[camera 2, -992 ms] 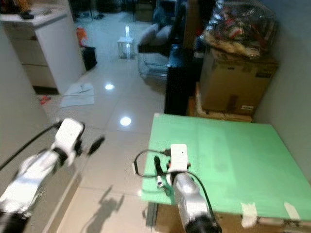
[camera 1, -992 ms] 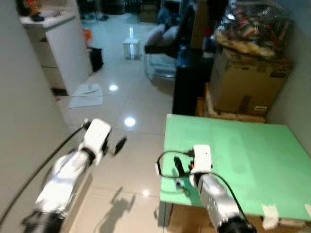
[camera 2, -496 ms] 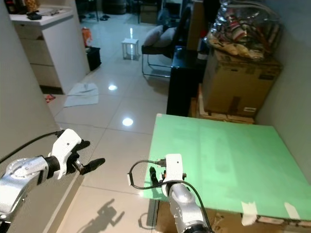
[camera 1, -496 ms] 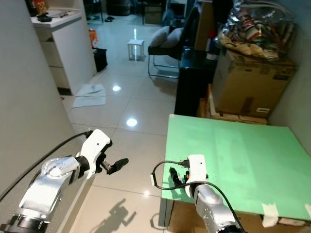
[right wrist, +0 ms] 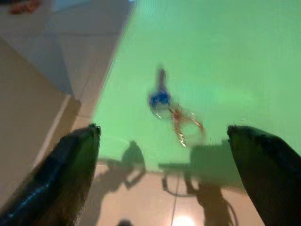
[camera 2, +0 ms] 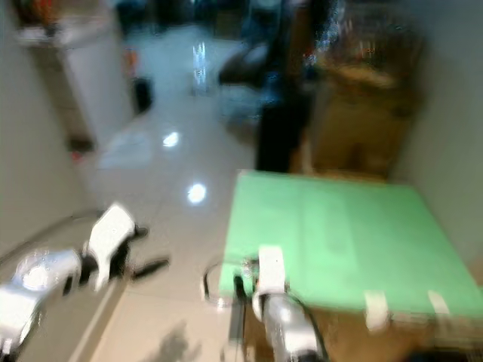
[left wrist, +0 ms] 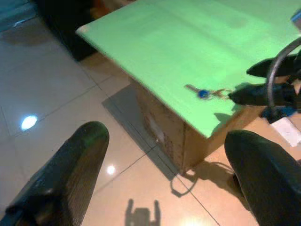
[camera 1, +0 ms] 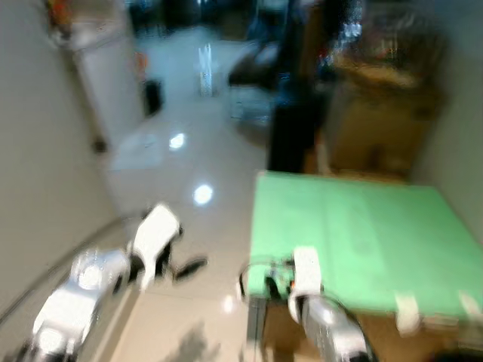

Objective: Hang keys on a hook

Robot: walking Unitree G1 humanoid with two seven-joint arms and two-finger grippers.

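Right wrist view: keys (right wrist: 170, 107) lie flat on the green worktop (right wrist: 225, 52) nr its front edge, straight ahead btwn the spread fingers of the right tool (right wrist: 164, 155), long axis slanting away; left tool (camera 1: 185, 268), also spread, is well off over the floor (camera 1: 204, 166).

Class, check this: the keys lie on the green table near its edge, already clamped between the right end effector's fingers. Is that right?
Not quite. The keys do lie on the green table near its edge, but the right wrist view shows the right end effector open and apart from them, not clamped.
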